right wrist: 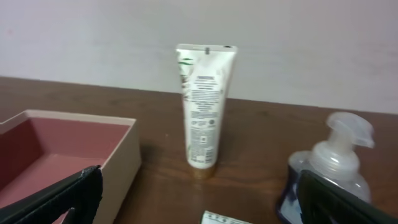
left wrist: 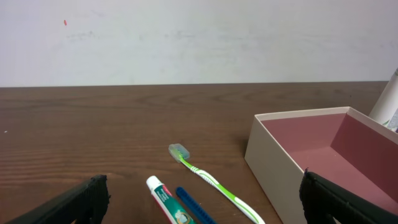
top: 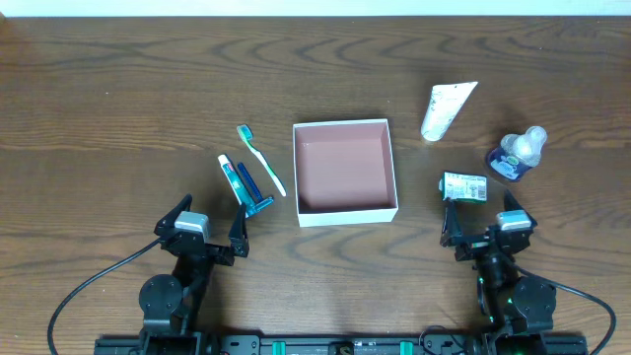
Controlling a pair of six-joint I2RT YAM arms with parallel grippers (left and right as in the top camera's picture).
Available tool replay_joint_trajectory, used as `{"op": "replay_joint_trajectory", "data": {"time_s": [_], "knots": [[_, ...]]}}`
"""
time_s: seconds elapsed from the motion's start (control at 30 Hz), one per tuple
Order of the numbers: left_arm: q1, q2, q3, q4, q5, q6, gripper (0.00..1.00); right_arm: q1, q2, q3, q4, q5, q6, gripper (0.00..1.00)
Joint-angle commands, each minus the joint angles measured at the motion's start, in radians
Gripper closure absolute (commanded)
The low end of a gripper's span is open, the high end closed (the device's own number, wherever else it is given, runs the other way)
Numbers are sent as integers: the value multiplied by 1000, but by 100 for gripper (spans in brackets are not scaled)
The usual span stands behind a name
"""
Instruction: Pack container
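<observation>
A dark brown wooden table [top: 118, 89] with wavy grain — behind it, a plain pale wall [left wrist: 199, 37].

Robot lab — wooden table [top: 99, 99], plain white wall [left wrist: 186, 37].

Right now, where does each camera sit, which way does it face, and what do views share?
Overhead: above the table, looking straight down on the square white box with pink inside; left tool and right tool show, both open.
Left wrist: low on the left arm, facing the pale wall past the green plastic toothbrush and box; its dark fingertips at bottom corners.
Right wrist: on the right arm, facing the upright white tube; fingertips in the corners.
Shared: the box shows in all three.
</observation>
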Motion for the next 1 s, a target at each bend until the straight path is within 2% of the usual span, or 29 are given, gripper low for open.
{"op": "replay_joint_trajectory", "data": {"time_s": [0.0, 0.13, 0.4, 0.57, 0.67, 0.77, 0.87, 0.97], "knots": [[6, -6, -15, -37, 11, -13, 2, -5, 39, 79, -5, -58, -54, 1], [6, -6, -15, -37, 11, -13, 2, -5, 178, 237, -60, -72, -89, 1], [6, -6, -15, -37, 11, -13, 2, -5, 695, 735, -313, -129, -89, 1], [6, -6, -15, -37, 11, -13, 2, -5, 1012, 1104, -566, -266, -87, 1], [6, -6, -15, -37, 11, -13, 2, -5, 1165, 1292, -670, -436, -87, 1], [6, -6, -15, -37, 11, -13, 2, -5, 1251, 1384, -679, -544, -87, 1], [6, -6, -15, -37, 11, -13, 2, -5, 1281, 1395, -626, -550, -87, 1], [6, -6, -15, -37, 11, -13, 2, -5, 1295, 1395, -612, -528, -59, 14]]}}
